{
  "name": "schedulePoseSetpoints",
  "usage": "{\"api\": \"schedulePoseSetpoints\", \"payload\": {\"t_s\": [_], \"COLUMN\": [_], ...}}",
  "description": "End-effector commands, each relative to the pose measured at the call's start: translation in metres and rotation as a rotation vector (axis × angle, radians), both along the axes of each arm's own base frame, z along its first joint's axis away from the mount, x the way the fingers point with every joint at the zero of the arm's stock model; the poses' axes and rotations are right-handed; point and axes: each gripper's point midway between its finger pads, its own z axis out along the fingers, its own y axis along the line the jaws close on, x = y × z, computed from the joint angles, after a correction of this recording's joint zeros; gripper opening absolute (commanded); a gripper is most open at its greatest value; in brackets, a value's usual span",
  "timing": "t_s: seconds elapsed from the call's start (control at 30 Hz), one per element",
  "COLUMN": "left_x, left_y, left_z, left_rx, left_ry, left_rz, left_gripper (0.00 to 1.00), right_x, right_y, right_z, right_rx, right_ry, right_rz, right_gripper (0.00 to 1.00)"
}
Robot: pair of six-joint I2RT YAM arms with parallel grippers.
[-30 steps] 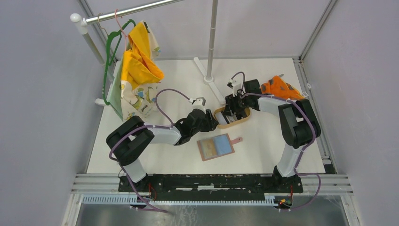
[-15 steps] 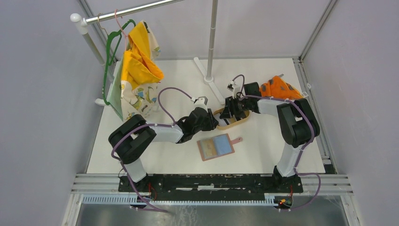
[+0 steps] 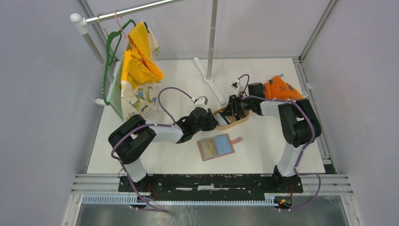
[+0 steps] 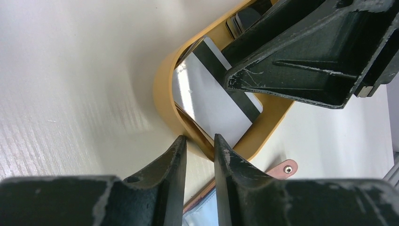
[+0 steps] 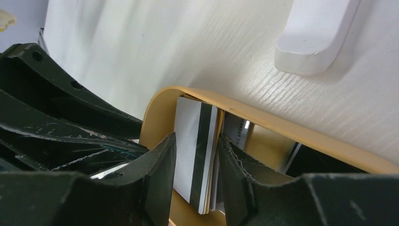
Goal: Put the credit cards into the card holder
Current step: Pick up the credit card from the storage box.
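The right hand straddled a white black-striped plastic card in the oval light-wood tray.
Its fingers flanked the card's long edges, and the left hand sat narrowly parted at the rim. I could not tell whether either was clamped. The open reddish-brown leather card holder lay nearer the bases.

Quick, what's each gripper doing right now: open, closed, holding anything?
Left gripper: closed, pinching the rim of the wooden tray.
Right gripper: closed on a white striped card standing in the tray.

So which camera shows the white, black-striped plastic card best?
Left wrist: the white striped card lies exposed in the oval wooden tray. Right wrist shows a slice between its fingers; from above, arms mostly hide it.
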Motion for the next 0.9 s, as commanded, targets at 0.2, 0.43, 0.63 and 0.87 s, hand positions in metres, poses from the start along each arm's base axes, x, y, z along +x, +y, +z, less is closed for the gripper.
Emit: {"api": "schedulePoseSetpoints", "payload": {"t_s": [0.2,0.43,0.63,0.87], "left_x": [0.010,0.013,0.014,0.015], "left_y": [-0.007,-0.008,-0.008,-0.012], "left_z": [0.018,0.019,0.020,0.021], "left_rx": [-0.017,-0.010,-0.007,-0.006], "left_ry": [-0.043,-0.049,-0.052,-0.055], "left_rz": [0.003,0.003,0.002,-0.009], "left_gripper": [0.31,0.31,0.31,0.31], "right_x": [-0.031,-0.030,-0.026,-0.017], "right_y": [0.025,0.022,0.015,0.005], "right_z": [0.040,0.032,0.019,0.018], "right_rx": [0.207,0.160,0.075,-0.016], "right_ry": [0.058,0.056,0.048,-0.009], "right_rz": [0.137,0.136,0.126,0.104], "right_gripper": [0.43,0.44,0.45,0.49]}}
